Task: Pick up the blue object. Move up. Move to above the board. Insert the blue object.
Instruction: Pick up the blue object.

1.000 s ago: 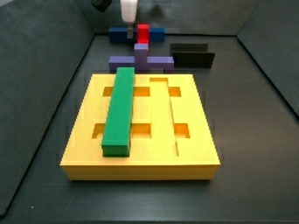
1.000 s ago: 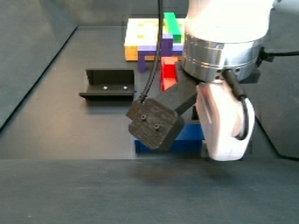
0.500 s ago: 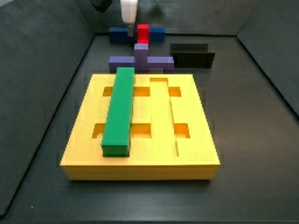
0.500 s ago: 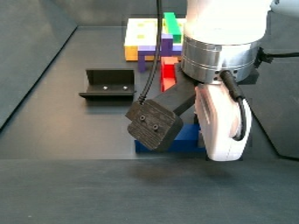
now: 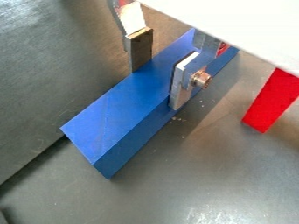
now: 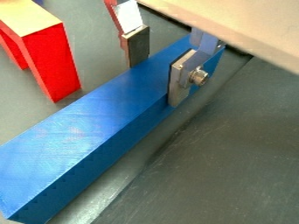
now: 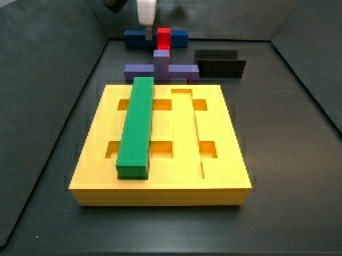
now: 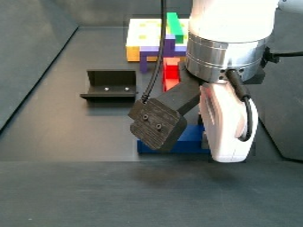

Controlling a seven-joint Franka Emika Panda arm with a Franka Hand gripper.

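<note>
Step 1, pick: gripper (image 5: 162,63) at table's far edge, fingers (image 6: 184,77) straddling the blue object (image 6: 87,144), clenched. Next: lift, go to board (image 7: 223,142).

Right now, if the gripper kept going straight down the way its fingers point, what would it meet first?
Most likely the floor. The gripper straddles the blue object, one finger on each side. The jaws look closed, the pads on its long faces. Continuing down, the fingertips should meet the floor, unless the palm meets the bar's top first.

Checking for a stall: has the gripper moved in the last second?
No. In a side view the gripper sits the same against the fixture, astride the blue object.
</note>
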